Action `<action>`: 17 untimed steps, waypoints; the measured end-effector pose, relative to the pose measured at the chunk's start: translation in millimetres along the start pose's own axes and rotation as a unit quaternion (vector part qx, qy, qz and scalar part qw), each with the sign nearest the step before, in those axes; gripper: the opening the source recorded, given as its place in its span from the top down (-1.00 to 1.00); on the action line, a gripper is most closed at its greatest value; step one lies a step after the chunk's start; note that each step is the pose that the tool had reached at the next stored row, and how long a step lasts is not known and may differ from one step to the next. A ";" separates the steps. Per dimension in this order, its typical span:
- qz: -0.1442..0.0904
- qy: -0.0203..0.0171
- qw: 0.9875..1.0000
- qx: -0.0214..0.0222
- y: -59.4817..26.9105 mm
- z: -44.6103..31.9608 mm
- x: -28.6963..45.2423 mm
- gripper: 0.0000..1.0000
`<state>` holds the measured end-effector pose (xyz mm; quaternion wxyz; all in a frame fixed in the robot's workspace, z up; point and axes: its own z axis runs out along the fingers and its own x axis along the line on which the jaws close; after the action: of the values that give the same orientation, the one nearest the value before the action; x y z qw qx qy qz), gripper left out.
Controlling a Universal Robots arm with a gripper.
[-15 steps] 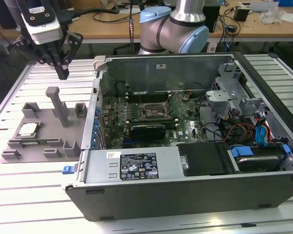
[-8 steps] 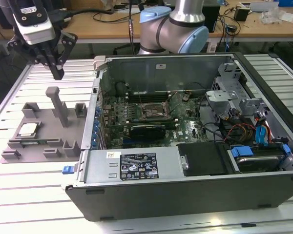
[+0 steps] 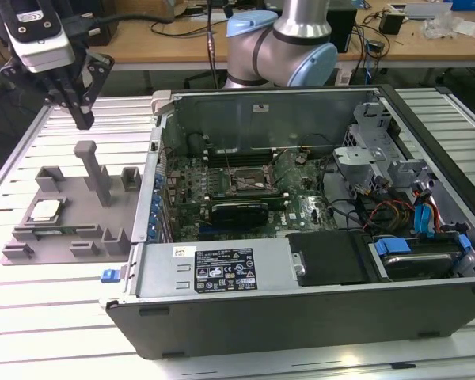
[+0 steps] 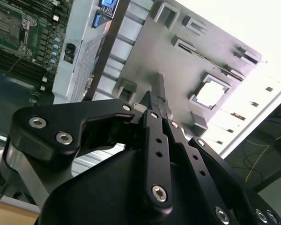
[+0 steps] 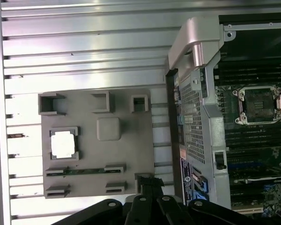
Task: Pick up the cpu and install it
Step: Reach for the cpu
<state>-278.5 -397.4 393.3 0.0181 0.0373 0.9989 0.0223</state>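
On the exterior view's left, the slatted metal bench (image 3: 47, 317) carries a grey holder tray (image 3: 79, 210) with raised brackets around its edges. You'll find the cpu (image 3: 45, 210) lying flat in a square pocket near that tray's left end, shiny top up. Nothing touches it. Both wrist views show it too, as a bright square seated in its frame (image 4: 210, 93) (image 5: 63, 144).

Your gripper (image 3: 82, 119) hangs in the air above the tray, its fingers pressed together at the tips and holding nothing. It is apart from the cpu and closer to the upright grey post (image 3: 95, 170) that stands just right of the cpu's pocket. In the second wrist view the closed fingertips (image 4: 155, 96) point down toward the tray (image 4: 178, 70). In the first wrist view they (image 5: 147, 180) sit over the tray's edge nearest the computer.

Moving right, the tray lies just beside an open computer case (image 3: 222, 273) resting on its side. Inside, on the green board, the dark metal-framed socket (image 3: 249, 180) sits near the middle, and you can see it in both wrist views as well (image 4: 7, 23) (image 5: 260, 104). A black rectangular card (image 3: 239, 212) lies just in front of it. Behind the case rises the arm's silver and blue joint (image 3: 281, 39). Blue, red and yellow cables (image 3: 427, 214) fill the case's right end.
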 end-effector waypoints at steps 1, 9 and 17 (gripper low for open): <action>0.000 0.000 1.000 0.000 -0.1 -0.1 2.7 0.79; 0.000 -0.001 1.000 0.000 0.9 1.9 24.1 0.79; 0.000 -0.001 1.000 0.000 4.2 11.2 38.3 0.79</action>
<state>-315.9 -389.8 381.0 0.0187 0.0373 0.9989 0.0223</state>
